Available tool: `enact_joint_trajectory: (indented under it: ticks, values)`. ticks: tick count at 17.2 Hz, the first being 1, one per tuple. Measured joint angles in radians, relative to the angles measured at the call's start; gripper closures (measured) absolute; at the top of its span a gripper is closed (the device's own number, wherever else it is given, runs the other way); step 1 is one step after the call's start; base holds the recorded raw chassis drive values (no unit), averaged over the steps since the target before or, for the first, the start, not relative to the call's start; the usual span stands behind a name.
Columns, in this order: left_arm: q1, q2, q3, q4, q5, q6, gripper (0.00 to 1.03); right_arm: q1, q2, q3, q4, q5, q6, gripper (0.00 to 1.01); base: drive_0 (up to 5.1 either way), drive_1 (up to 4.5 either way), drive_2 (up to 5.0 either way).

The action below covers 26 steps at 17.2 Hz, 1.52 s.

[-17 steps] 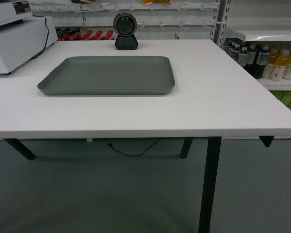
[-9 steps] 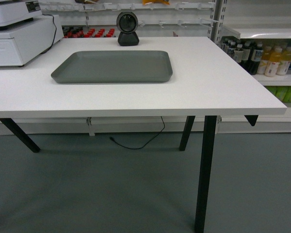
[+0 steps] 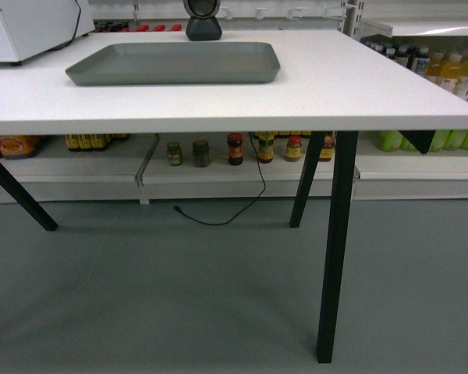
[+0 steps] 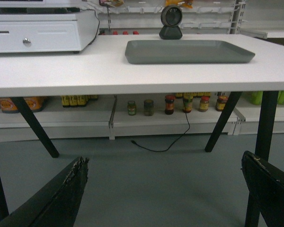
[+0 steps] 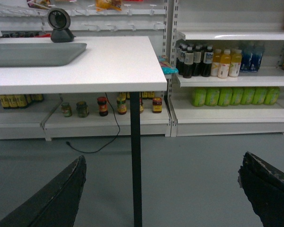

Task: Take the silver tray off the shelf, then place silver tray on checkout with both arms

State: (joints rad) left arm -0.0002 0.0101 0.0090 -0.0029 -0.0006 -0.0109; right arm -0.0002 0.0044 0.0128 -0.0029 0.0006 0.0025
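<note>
The silver tray (image 3: 175,64) lies flat on the white checkout (image 3: 335,86), left of its middle, with nothing holding it. The left wrist view has the silver tray (image 4: 189,51) on the checkout (image 4: 61,71) from a low angle. The right wrist view catches only one end of the silver tray (image 5: 33,54) on the checkout (image 5: 118,61). My left gripper (image 4: 164,163) hangs open and empty, low over the grey floor in front of the table. My right gripper (image 5: 162,163) is open and empty too, below the table's right corner. Neither gripper shows in the head view.
A black round scanner (image 3: 203,23) stands behind the tray and a white cash drawer (image 4: 38,35) sits at the table's left. Dark slanted legs (image 3: 335,234) and a loose cable (image 3: 218,218) are underneath. A white shelf (image 5: 227,35) with bottles (image 5: 203,59) stands to the right.
The head view has dropped and pulled back: the tabletop sits higher in frame and the jars on the low shelf under it now show. The tray has stayed put on the table.
</note>
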Motion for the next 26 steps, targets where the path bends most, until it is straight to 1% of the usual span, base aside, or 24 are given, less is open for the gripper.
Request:
enact_joint_trajectory:
  ticks: [26]
  values:
    - [0.0,0.0,0.0,-0.002,0.0,0.001,0.05,0.0,0.0,0.0,-0.002,-0.001,-0.002,0.03,0.0,0.0,0.0]
